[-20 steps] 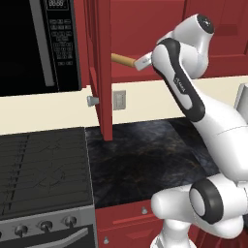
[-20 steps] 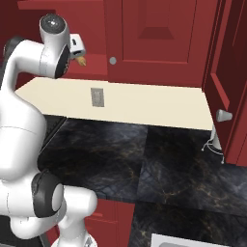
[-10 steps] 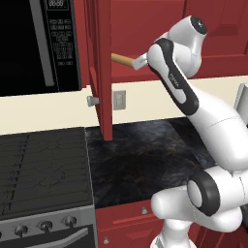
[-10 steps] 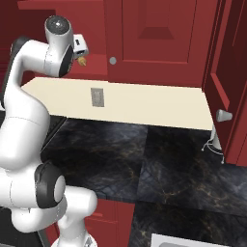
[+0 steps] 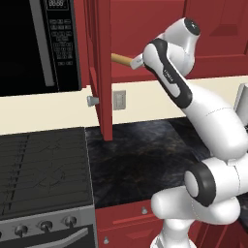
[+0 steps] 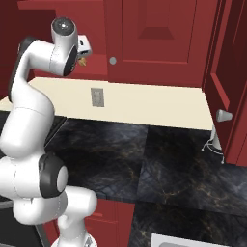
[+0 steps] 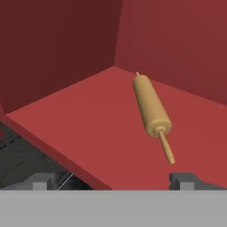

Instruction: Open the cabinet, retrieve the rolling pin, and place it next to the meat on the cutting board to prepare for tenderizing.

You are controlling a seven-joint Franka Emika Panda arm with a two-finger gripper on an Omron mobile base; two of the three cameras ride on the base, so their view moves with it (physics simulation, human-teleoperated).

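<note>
Cabinet (image 5: 99,68) door is standing open beside the microwave (image 5: 43,43), rolling pin (image 7: 151,106) is lying on the red shelf inside, handle pointing out toward the hand. Gripper (image 7: 113,181) is hanging just short of it at the shelf edge, fingers spread wide, gripping nothing.

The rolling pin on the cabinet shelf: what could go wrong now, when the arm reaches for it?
1. The rolling pin lies slanted on the shelf, apart from the open tool. The fingers may close on the thin handle only, and it may tip or slip.
2. It is round, so a push may roll it toward the back wall.
3. The open cabinet door stands close to the arm; pulling out may hit it.
</note>
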